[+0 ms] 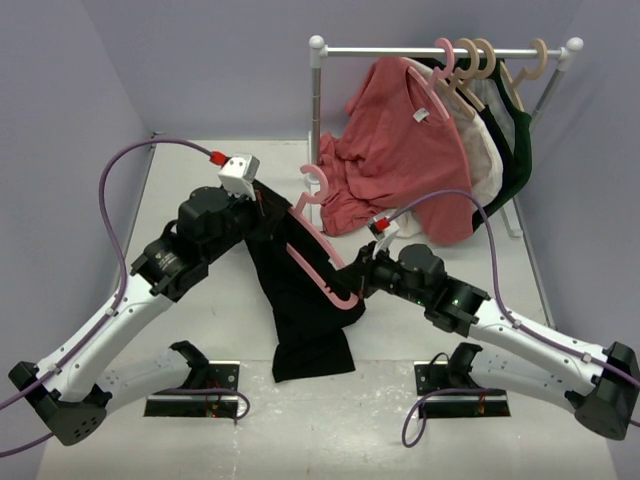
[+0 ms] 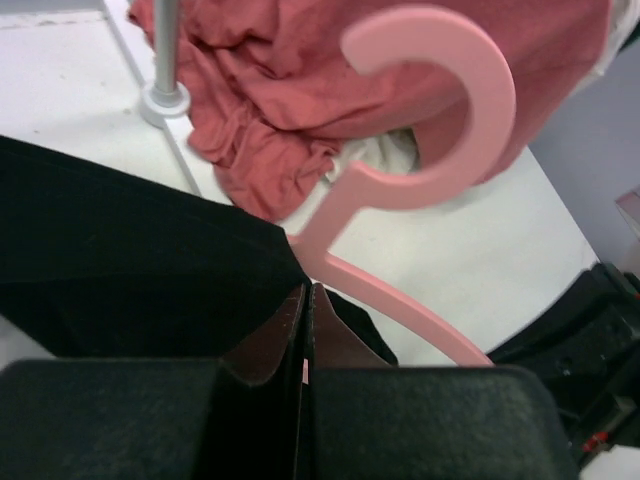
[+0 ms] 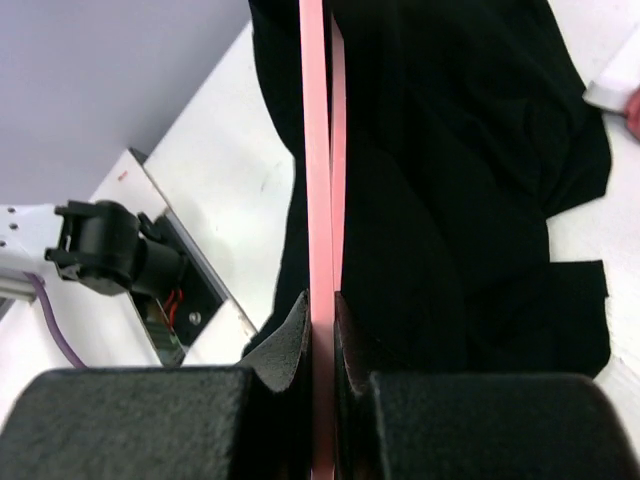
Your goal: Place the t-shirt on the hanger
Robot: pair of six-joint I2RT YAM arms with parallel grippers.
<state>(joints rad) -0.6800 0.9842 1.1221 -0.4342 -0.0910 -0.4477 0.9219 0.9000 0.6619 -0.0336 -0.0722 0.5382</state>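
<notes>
The black t-shirt (image 1: 305, 320) hangs from my left gripper (image 1: 268, 206) down to the table in the middle. The left gripper is shut on the cloth's upper edge; in the left wrist view its jaws (image 2: 306, 292) meet at the t-shirt (image 2: 120, 260), right beside the neck of the pink hanger (image 2: 470, 110). The hanger (image 1: 318, 245) slants across the t-shirt with its hook up and to the left. My right gripper (image 1: 358, 283) is shut on the hanger's lower end. In the right wrist view the pink bar (image 3: 318, 150) runs straight between the closed jaws (image 3: 322, 300), over the black t-shirt (image 3: 450, 200).
A white clothes rack (image 1: 440, 50) stands at the back right. It carries a salmon-red shirt (image 1: 400, 140), beige hangers (image 1: 485, 60) and a dark green garment (image 1: 520, 150). The red shirt (image 2: 280, 90) piles on the table by the rack's post (image 2: 165, 60).
</notes>
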